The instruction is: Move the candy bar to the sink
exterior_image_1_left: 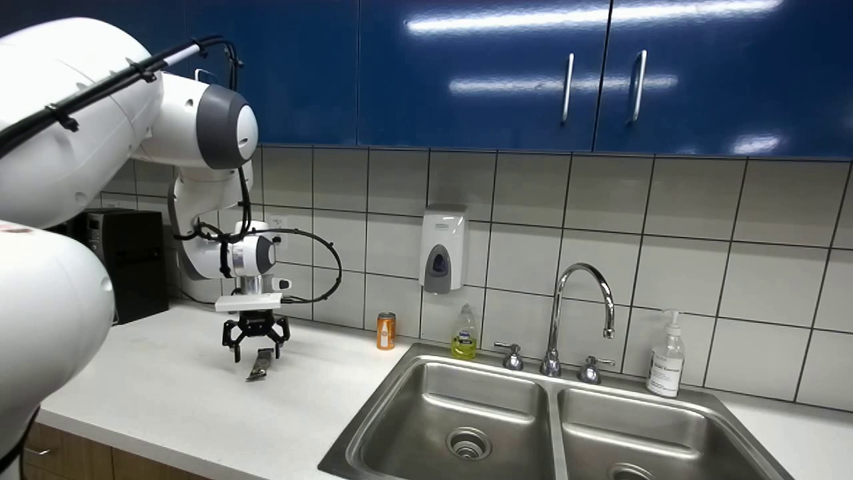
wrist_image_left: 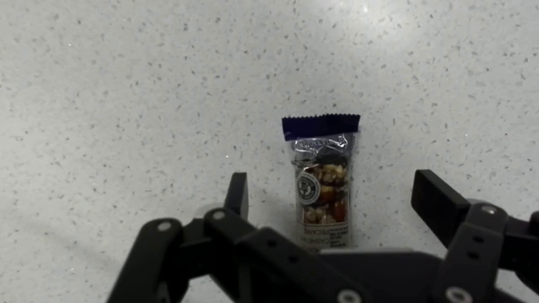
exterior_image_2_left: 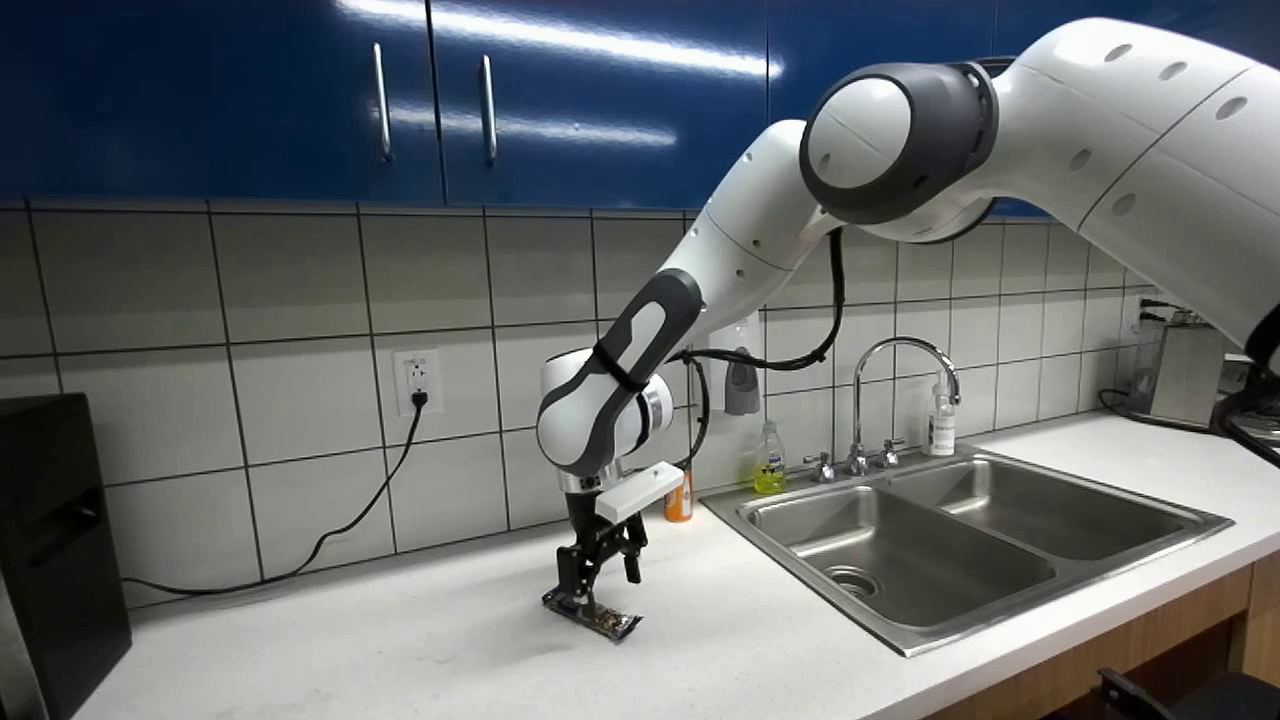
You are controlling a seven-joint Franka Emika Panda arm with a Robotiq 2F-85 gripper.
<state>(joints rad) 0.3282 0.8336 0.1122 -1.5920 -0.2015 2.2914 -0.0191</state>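
Note:
The candy bar [wrist_image_left: 323, 189] is a clear wrapper with nuts and a dark blue end, lying flat on the speckled white counter. It also shows in both exterior views [exterior_image_1_left: 260, 365] [exterior_image_2_left: 600, 618]. My gripper [wrist_image_left: 330, 189] is open above the bar, its fingers apart on either side and not touching it in the wrist view. The bar's near end is hidden behind the gripper body. In both exterior views the gripper [exterior_image_1_left: 257, 357] [exterior_image_2_left: 610, 595] points down, low over the counter. The steel sink [exterior_image_1_left: 557, 433] with two basins also shows in an exterior view [exterior_image_2_left: 965, 520], apart from the bar.
An orange can [exterior_image_1_left: 386, 331] and a yellow soap bottle [exterior_image_1_left: 464, 339] stand by the wall between gripper and sink. A curved faucet [exterior_image_1_left: 555, 320] rises behind the basins, with a pump bottle [exterior_image_1_left: 666, 363] beside it. A black box [exterior_image_2_left: 60, 540] stands on the counter.

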